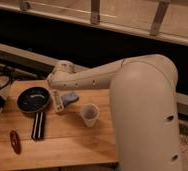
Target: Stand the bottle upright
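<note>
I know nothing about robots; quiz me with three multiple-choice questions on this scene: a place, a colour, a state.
1. Over the wooden table, where is the gripper? A at its near edge; B between round dark pan and soft blue lump; C at its right end.
2. What colour is the flat object at the table's front left? A red; B green; C yellow.
3. How is the translucent plastic cup? A on its side; B upright, mouth up; C upside down.
Answers: B, the arm ends there; A, it shows red; B, its rim faces up.
</note>
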Robot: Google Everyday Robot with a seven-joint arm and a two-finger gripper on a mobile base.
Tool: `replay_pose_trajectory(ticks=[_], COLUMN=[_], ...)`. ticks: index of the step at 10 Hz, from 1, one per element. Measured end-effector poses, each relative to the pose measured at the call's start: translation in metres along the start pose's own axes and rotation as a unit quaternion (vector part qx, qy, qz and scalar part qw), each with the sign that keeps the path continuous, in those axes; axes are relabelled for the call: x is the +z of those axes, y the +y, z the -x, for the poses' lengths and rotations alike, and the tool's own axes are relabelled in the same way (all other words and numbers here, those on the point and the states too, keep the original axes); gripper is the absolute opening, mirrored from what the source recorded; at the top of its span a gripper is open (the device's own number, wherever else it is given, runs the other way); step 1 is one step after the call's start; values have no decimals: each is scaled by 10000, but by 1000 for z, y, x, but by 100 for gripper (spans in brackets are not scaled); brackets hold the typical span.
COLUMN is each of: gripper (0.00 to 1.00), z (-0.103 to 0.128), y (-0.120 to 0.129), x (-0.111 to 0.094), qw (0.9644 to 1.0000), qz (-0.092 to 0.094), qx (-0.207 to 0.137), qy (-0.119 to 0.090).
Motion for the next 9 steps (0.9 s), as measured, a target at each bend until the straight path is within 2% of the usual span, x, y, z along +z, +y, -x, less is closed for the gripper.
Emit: replay_pose_trajectory(ticks=[2,5,9], gripper=[0,0,0], z=[2,27,28], y=[-3,-8,-14], x=[-1,1,4], qw=[10000,9999,9996], qz=[-23,-45,-67], qx=[31,-13,-85], qy=[-25,-99,-242])
